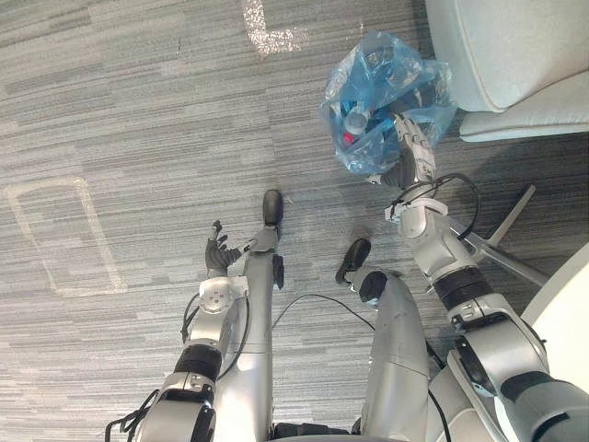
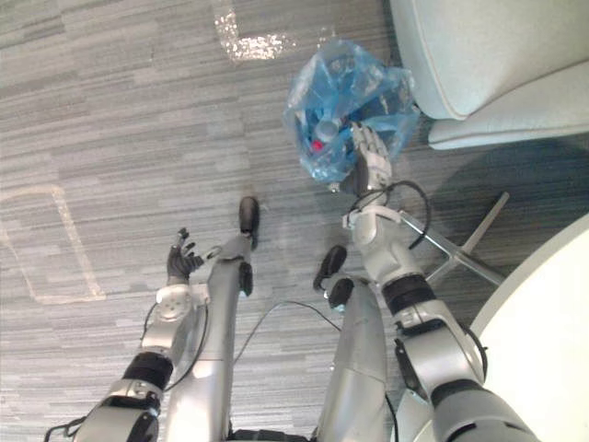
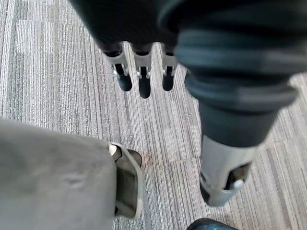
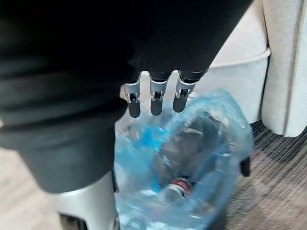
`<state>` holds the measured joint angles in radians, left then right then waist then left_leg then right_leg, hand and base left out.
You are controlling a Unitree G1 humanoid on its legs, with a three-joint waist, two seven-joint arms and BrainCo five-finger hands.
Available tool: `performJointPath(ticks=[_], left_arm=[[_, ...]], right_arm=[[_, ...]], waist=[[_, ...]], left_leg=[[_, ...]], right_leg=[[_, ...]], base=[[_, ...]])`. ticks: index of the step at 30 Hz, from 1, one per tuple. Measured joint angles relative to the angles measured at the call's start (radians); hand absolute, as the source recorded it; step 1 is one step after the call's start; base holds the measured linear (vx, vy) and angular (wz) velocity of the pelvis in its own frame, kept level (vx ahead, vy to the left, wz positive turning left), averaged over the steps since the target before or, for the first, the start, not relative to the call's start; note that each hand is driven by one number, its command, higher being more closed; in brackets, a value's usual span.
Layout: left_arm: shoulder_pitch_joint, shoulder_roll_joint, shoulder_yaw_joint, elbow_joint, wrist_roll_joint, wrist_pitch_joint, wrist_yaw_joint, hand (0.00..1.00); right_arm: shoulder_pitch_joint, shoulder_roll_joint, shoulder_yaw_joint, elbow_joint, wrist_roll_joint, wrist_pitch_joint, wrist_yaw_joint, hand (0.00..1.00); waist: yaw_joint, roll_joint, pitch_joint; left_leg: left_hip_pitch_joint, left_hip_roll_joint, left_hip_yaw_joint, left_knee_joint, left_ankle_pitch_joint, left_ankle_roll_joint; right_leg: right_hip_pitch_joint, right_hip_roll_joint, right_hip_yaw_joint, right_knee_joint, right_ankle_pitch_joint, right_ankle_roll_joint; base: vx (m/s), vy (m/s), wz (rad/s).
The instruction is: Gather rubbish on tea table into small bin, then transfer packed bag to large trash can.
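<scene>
Blue film rubbish bag (image 1: 382, 97) | on carpet (image 1: 138, 110) beside armchair (image 1: 515, 55), bottles inside | likely light, limp, slippery, tearable: gather its mouth | right hand (image 1: 414, 152) straight-fingered, empty, just over it | left hand (image 1: 218, 253) relaxed, empty

Bright, even overhead light; glare patch (image 1: 269, 35) on carpet (image 1: 138, 110) beyond right hand (image 1: 414, 147); soft shadows.
</scene>
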<state>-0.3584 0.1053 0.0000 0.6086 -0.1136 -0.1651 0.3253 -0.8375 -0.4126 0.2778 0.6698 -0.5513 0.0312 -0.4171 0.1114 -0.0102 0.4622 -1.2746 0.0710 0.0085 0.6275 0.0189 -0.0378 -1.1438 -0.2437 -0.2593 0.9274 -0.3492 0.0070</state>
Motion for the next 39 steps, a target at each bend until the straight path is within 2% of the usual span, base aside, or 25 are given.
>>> performJointPath(ticks=[4, 10, 11, 27, 32, 39], left_arm=[[-0.022, 0.005, -0.021, -0.01, -0.009, -0.006, 0.002, 0.0], [-0.025, 0.003, -0.029, -0.026, -0.028, -0.021, 0.002, 0.0], [-0.025, 0.005, -0.03, -0.037, -0.029, -0.021, 0.002, 0.0], [-0.028, -0.001, -0.029, -0.038, -0.045, -0.022, 0.001, 0.0], [-0.028, -0.003, -0.028, -0.03, -0.045, -0.016, 0.001, 0.0], [-0.027, -0.004, -0.019, 0.013, -0.04, 0.024, 0.0, 0.0]], right_arm=[[-0.051, 0.001, 0.002, 0.102, -0.001, 0.022, 0.002, 0.0], [-0.083, 0.001, 0.006, 0.146, -0.028, 0.034, 0.006, 0.0], [-0.086, 0.003, 0.012, 0.173, -0.038, 0.035, 0.006, 1.0], [-0.082, 0.027, 0.019, 0.203, -0.036, 0.036, 0.007, 1.0], [-0.042, 0.04, 0.017, 0.128, -0.025, 0.034, 0.007, 1.0], [-0.004, 0.09, 0.002, 0.081, -0.016, 0.027, 0.006, 1.0]], waist=[[0.003, 0.0, 0.0], [0.004, 0.001, -0.001], [0.008, 0.001, -0.001], [0.012, 0.002, -0.001], [0.011, 0.002, -0.001], [0.009, 0.002, -0.002]], left_leg=[[-0.036, -0.014, -0.02, 0.007, 0.01, -0.01], [-0.068, -0.026, -0.024, 0.01, 0.002, -0.005], [-0.077, -0.027, -0.025, 0.014, 0.002, -0.005], [-0.084, -0.029, -0.034, 0.024, 0.008, -0.008], [-0.071, -0.027, -0.035, 0.039, 0.016, -0.017], [-0.009, -0.017, -0.026, 0.015, 0.006, -0.011]], right_leg=[[-0.031, -0.009, -0.009, 0.018, -0.005, -0.002], [-0.061, -0.02, -0.008, 0.039, -0.027, -0.001], [-0.07, -0.021, -0.008, 0.046, -0.029, -0.002], [-0.078, -0.02, -0.01, 0.066, -0.033, -0.005], [-0.064, -0.017, -0.008, 0.073, -0.032, -0.005], [-0.004, -0.013, -0.008, 0.059, -0.031, -0.007]], base=[[-0.01, 0.012, 0.14], [-0.03, 0.011, 0.1], [-0.05, 0.015, 0.04], [-0.05, 0.018, 0.01], [-0.06, 0.019, -0.01], [-0.07, 0.006, 0.0]])
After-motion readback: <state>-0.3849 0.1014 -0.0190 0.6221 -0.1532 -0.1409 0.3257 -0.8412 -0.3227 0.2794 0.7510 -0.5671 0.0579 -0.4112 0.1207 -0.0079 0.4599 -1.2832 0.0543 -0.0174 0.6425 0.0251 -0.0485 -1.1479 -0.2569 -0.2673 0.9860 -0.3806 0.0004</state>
